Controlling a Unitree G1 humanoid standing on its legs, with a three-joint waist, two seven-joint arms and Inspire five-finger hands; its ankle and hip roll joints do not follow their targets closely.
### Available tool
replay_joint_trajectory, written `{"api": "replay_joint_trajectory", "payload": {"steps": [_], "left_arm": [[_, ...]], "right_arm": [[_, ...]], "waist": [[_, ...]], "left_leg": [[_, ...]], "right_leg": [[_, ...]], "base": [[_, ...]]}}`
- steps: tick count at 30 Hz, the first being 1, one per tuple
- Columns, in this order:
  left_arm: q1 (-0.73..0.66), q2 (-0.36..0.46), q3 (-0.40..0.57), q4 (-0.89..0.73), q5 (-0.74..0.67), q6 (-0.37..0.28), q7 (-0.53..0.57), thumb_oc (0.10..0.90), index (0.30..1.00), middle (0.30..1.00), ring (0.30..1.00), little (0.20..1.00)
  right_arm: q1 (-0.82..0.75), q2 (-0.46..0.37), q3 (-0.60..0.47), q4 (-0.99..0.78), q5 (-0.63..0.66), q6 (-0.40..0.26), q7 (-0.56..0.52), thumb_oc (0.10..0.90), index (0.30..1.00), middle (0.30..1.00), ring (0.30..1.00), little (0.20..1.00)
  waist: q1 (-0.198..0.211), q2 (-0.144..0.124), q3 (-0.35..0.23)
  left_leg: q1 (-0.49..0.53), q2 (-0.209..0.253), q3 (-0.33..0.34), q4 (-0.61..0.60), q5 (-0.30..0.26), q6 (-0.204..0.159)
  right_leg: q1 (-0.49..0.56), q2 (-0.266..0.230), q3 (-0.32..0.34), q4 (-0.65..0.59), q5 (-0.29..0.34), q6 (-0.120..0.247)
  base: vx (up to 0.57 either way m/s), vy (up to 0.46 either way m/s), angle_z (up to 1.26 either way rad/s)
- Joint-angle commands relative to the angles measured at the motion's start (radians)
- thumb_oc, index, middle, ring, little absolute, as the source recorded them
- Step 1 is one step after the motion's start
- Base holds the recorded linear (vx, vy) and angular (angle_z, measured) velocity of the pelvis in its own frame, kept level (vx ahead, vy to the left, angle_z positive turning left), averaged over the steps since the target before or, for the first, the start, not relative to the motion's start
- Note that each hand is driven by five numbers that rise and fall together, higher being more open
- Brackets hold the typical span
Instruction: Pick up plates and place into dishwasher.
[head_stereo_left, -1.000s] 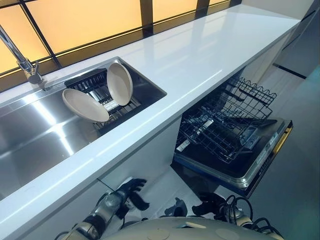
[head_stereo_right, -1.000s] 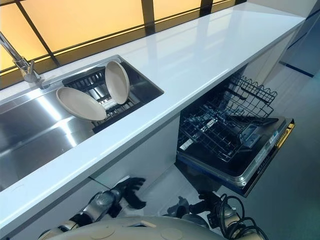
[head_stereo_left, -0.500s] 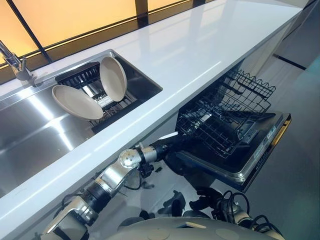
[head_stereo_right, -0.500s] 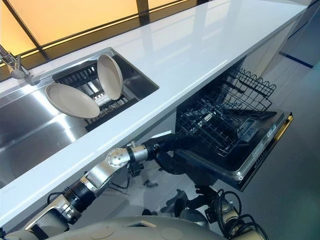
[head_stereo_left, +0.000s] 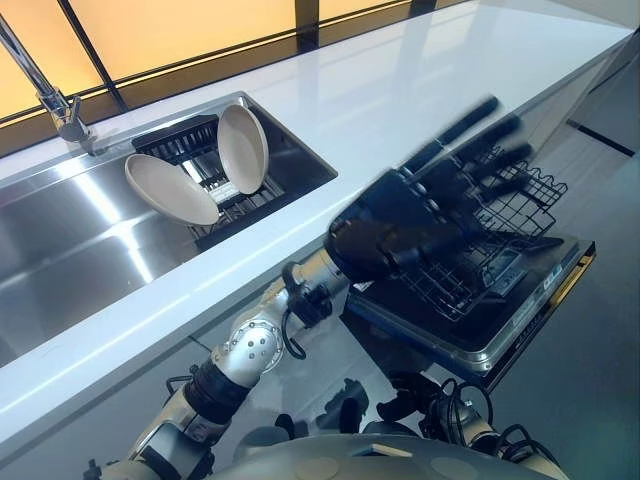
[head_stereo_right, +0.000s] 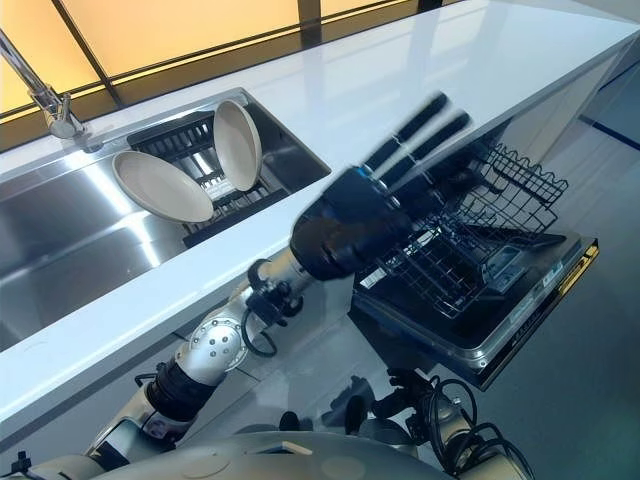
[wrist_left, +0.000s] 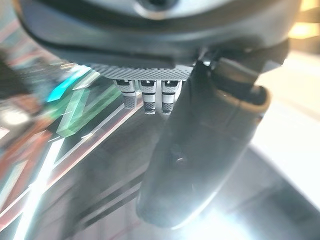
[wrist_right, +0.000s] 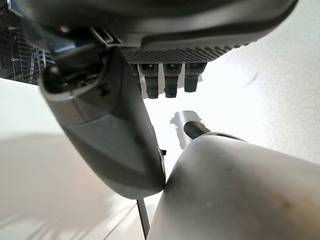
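Since half a second ago my left hand (head_stereo_left: 420, 205) has risen from under the worktop's (head_stereo_left: 400, 90) edge; it is now raised above the front edge of the worktop, over the dishwasher rack (head_stereo_left: 490, 250), with its fingers straight and spread, holding nothing. Both eye views show this, and they show the two plates (head_stereo_left: 205, 170) leaning in the dark drainer (head_stereo_left: 215, 190) inside the sink (head_stereo_left: 80, 250), well apart from my hand, with the tap (head_stereo_left: 50, 90) behind them. My left wrist view gives what the eye views do not: the thumb (wrist_left: 200, 150) from close, standing free of the fingers with nothing between them, over a blurred dark surface. My right hand (wrist_right: 115, 130) shows in its own wrist view, low beside a pale floor, thumb out and fingers relaxed, empty. The dishwasher (head_stereo_right: 490, 300) door lies open with the wire rack pulled out.
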Motion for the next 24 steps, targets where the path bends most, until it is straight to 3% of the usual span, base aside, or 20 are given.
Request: {"api": "replay_joint_trajectory", "payload": {"steps": [1, 3, 4, 5, 9, 12, 13, 17, 19, 24], "left_arm": [[-0.028, -0.019, 0.154, -0.149, 0.155, -0.3, 0.101, 0.8, 0.9, 0.9, 0.9, 0.9], [-0.017, 0.035, 0.227, -0.151, 0.448, -0.387, 0.238, 0.8, 0.9, 0.9, 0.9, 0.9], [-0.013, 0.091, 0.297, -0.15, 0.628, -0.388, 0.343, 0.8, 0.9, 0.9, 0.9, 0.9], [-0.013, 0.103, 0.311, -0.149, 0.681, -0.384, 0.363, 0.8, 0.9, 0.9, 0.9, 0.9], [-0.025, 0.287, 0.488, -0.113, 1.085, -0.284, 0.544, 0.8, 0.9, 0.9, 0.9, 0.9], [-0.05, 0.419, 0.549, -0.061, 1.261, -0.216, 0.637, 0.8, 0.9, 0.9, 0.9, 0.9], [-0.062, 0.512, 0.59, -0.008, 1.33, -0.183, 0.659, 0.8, 0.9, 0.9, 0.9, 0.9], [-0.061, 0.731, 0.665, 0.149, 1.389, -0.133, 0.682, 0.8, 0.9, 0.9, 0.9, 0.9], [-0.051, 0.781, 0.684, 0.205, 1.332, -0.129, 0.658, 0.8, 0.9, 0.9, 0.9, 0.9], [-0.008, 0.881, 0.712, 0.339, 1.395, -0.153, 0.621, 0.8, 0.9, 0.9, 0.9, 0.9]], "right_arm": [[0.019, 0.007, 0.049, 0.029, 0.013, -0.013, -0.003, 0.8, 0.9, 0.9, 0.9, 0.9], [0.034, 0.001, 0.041, 0.02, 0.004, -0.021, -0.002, 0.8, 0.9, 0.9, 0.9, 0.9], [0.051, -0.001, 0.034, 0.018, 0.0, -0.033, -0.005, 0.8, 0.9, 0.9, 0.9, 0.9], [0.054, -0.001, 0.033, 0.017, -0.001, -0.035, -0.006, 0.8, 0.9, 0.9, 0.9, 0.9], [0.081, -0.018, 0.011, 0.02, -0.01, -0.051, -0.001, 0.8, 0.9, 0.9, 0.9, 0.9], [0.087, -0.032, 0.005, 0.03, -0.02, -0.053, 0.005, 0.8, 0.9, 0.9, 0.9, 0.9], [0.088, -0.045, -0.007, 0.036, -0.035, -0.051, 0.015, 0.8, 0.9, 0.9, 0.9, 0.9], [0.091, -0.083, -0.027, 0.051, -0.059, -0.047, 0.037, 0.8, 0.9, 0.9, 0.9, 0.9], [0.093, -0.094, -0.035, 0.047, -0.057, -0.041, 0.043, 0.8, 0.9, 0.9, 0.9, 0.9], [0.099, -0.11, -0.051, 0.037, -0.067, -0.041, 0.044, 0.8, 0.9, 0.9, 0.9, 0.9]], "waist": [[0.041, -0.011, -0.026], [0.05, -0.007, -0.024], [0.056, -0.003, -0.026], [0.058, -0.003, -0.027], [0.065, 0.003, -0.042], [0.061, 0.012, -0.051], [0.055, 0.021, -0.058], [0.04, 0.047, -0.068], [0.035, 0.056, -0.07], [0.019, 0.088, -0.079]], "left_leg": [[-0.09, 0.026, 0.004, 0.059, -0.019, -0.031], [-0.093, 0.024, -0.007, 0.064, -0.017, -0.033], [-0.093, 0.023, -0.015, 0.068, -0.016, -0.035], [-0.093, 0.022, -0.017, 0.07, -0.017, -0.035], [-0.1, 0.02, -0.018, 0.084, -0.015, -0.04], [-0.099, 0.017, -0.013, 0.087, -0.016, -0.041], [-0.099, 0.015, -0.006, 0.09, -0.018, -0.04], [-0.093, 0.005, 0.006, 0.099, -0.025, -0.037], [-0.086, 0.001, 0.015, 0.09, -0.025, -0.033], [-0.053, -0.009, 0.034, 0.032, -0.015, -0.025]], "right_leg": [[0.048, 0.007, 0.017, 0.03, -0.088, 0.033], [0.053, 0.007, 0.012, 0.034, -0.095, 0.032], [0.059, 0.006, 0.007, 0.037, -0.102, 0.032], [0.06, 0.006, 0.006, 0.038, -0.104, 0.032], [0.067, 0.001, 0.005, 0.043, -0.115, 0.032], [0.07, -0.006, 0.01, 0.042, -0.117, 0.034], [0.069, -0.012, 0.014, 0.043, -0.118, 0.035], [0.067, -0.029, 0.03, 0.042, -0.113, 0.04], [0.066, -0.036, 0.031, 0.041, -0.112, 0.043], [0.057, -0.047, 0.028, 0.041, -0.108, 0.055]], "base": [[-0.01, -0.031, 0.07], [0.02, -0.006, 0.14], [0.04, 0.011, 0.16], [0.04, 0.014, 0.15], [0.06, 0.045, 0.08], [0.06, 0.099, 0.05], [0.07, 0.17, 0.06], [0.05, 0.168, -0.07], [0.05, 0.14, -0.09], [0.04, 0.131, -0.01]]}}
